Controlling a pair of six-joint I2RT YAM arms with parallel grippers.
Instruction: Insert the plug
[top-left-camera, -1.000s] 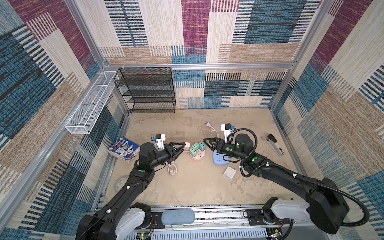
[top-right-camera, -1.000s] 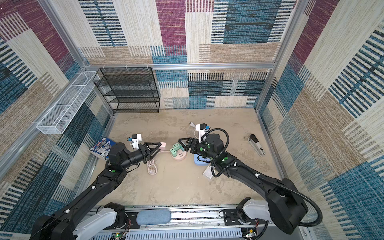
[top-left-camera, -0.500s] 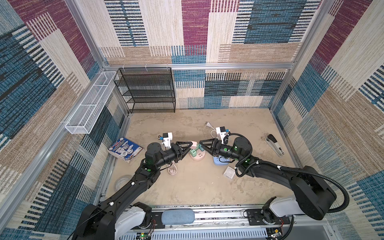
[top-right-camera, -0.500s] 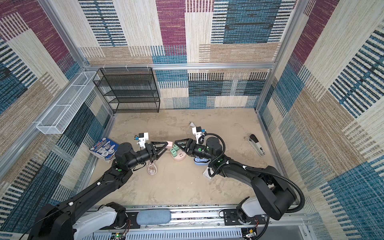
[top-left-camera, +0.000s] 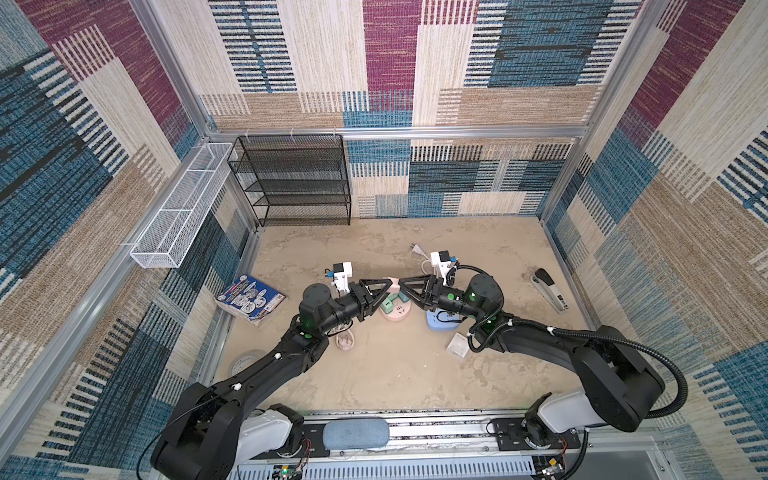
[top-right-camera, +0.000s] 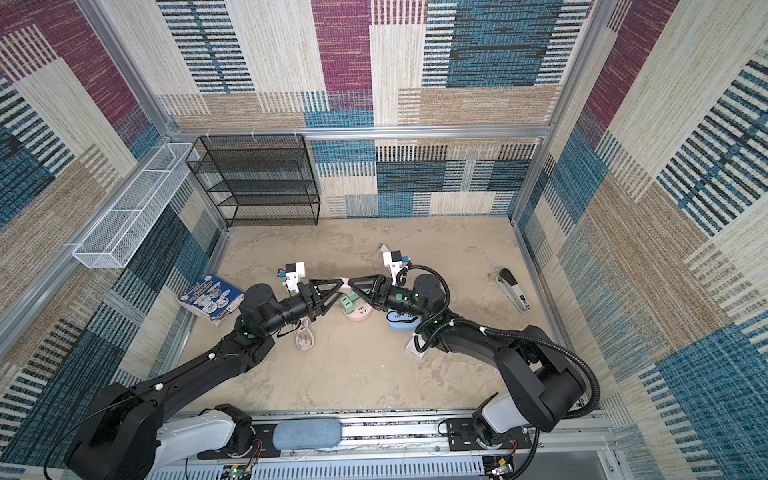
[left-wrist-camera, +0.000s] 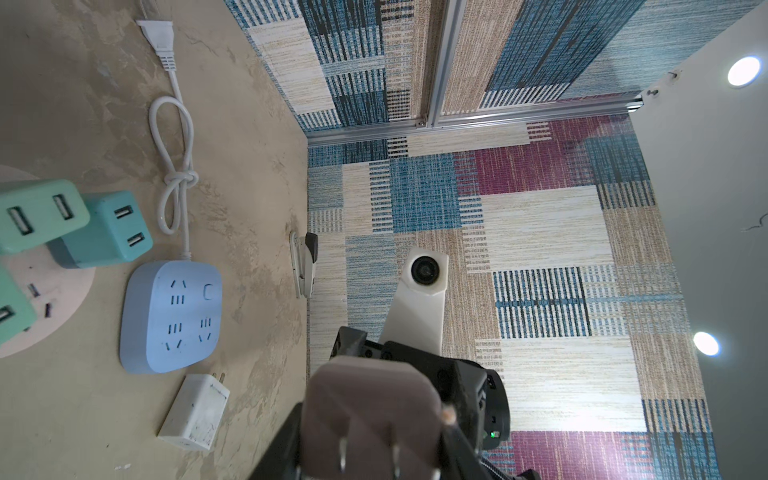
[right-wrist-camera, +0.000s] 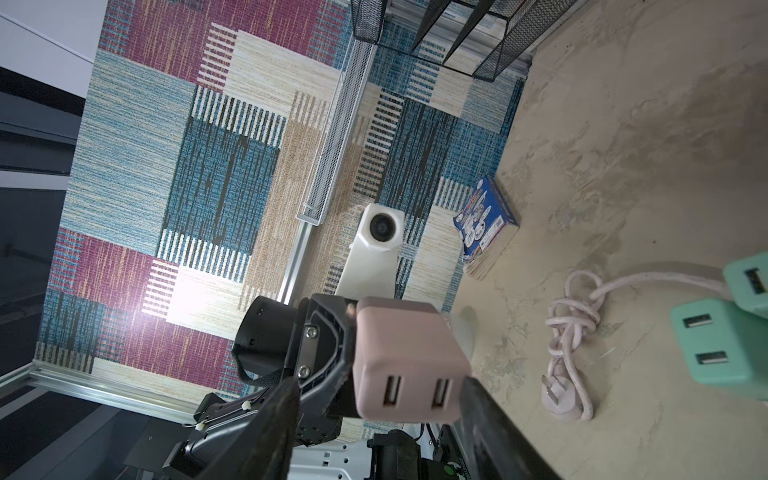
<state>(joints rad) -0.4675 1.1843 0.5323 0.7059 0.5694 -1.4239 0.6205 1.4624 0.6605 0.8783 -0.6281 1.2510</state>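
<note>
The pink plug (right-wrist-camera: 409, 353) is up in the air over the middle of the worktop (top-left-camera: 374, 374). It's a rounded matte cube, with two USB slots on one face and two metal prongs on the opposite one. The left end effector (left-wrist-camera: 370, 436) has it clamped by the sides, prongs facing that arm's wrist camera. The right end effector (right-wrist-camera: 380, 386) meets it nose to nose. Its black fingers (right-wrist-camera: 490, 424) straddle the USB end, spread wider than the cube, one at a corner and the other clear of it, so there's no grip there.

Both arms reach in from the near edge, forearms angling inward and wrists level, with the triangular fingers meeting tip to tip.

Just beneath sits a round pale-pink socket base (top-left-camera: 400, 316) carrying mint-green chargers (left-wrist-camera: 104, 232). Toward the right edge lies a rounded blue power strip (left-wrist-camera: 170, 316) with a knotted white cord (left-wrist-camera: 181, 178). A white adapter (left-wrist-camera: 195, 411) lies flat closer to the near edge. A knotted pink cord (right-wrist-camera: 575, 309) lies toward the left edge. The worktop itself is mottled beige, stone-like.
</note>
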